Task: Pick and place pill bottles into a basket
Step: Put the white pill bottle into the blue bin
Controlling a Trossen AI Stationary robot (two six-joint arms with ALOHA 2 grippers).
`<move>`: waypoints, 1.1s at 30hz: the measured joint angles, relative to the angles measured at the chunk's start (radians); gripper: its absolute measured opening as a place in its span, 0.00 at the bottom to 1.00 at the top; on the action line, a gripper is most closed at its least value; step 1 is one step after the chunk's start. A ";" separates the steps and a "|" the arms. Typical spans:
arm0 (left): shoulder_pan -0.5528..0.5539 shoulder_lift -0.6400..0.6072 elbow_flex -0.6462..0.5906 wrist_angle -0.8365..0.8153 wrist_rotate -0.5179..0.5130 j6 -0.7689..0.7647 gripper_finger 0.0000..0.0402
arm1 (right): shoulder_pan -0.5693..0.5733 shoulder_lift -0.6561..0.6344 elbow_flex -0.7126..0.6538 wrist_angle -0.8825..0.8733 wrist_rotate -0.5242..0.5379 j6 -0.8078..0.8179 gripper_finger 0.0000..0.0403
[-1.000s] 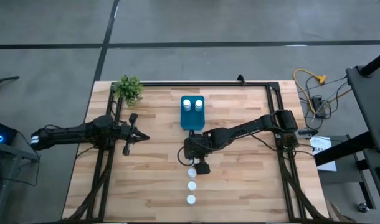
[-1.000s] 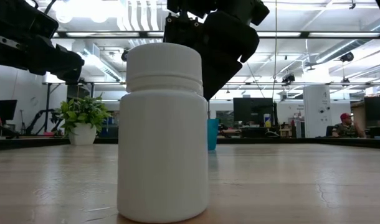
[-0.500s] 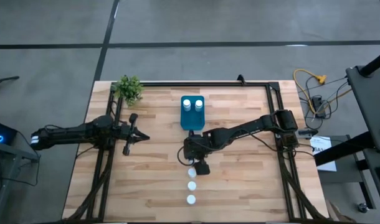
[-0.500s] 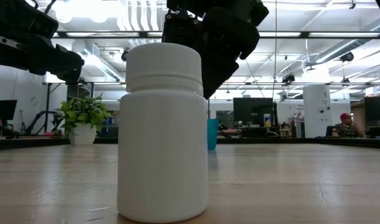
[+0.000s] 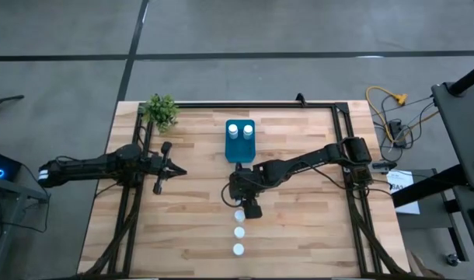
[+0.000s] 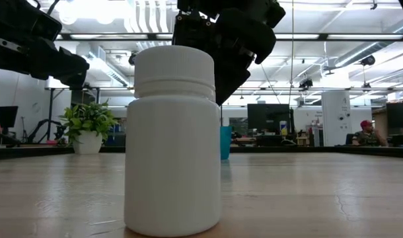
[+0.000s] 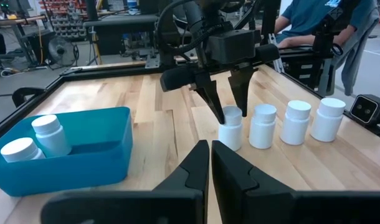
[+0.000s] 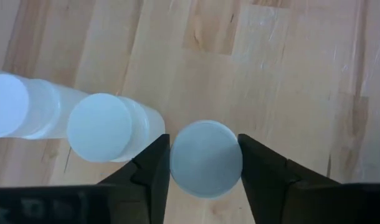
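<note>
Standing upright, 4 pill bottles, caps up

Two dark arms over the table, right at work, left waiting.
Right gripper pointing down at a slant mid-table, fingers straddling a pill bottle cap, touching its sides. Left gripper held higher at left, fingers pressed together.

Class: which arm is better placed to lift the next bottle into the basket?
Right. Its gripper already straddles the end bottle nearest the basket; the left gripper, fingers shut, waits off to the side.
</note>
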 joint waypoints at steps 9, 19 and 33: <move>0.000 0.000 0.000 0.000 0.000 0.000 0.00 | -0.002 -0.001 0.025 -0.020 0.013 -0.039 0.37; 0.000 0.000 0.000 0.000 0.000 -0.001 0.00 | -0.019 -0.003 0.153 -0.206 0.137 -0.103 0.37; 0.001 0.001 0.000 -0.004 0.021 -0.001 0.00 | -0.155 -0.073 0.338 -0.352 0.231 -0.188 0.37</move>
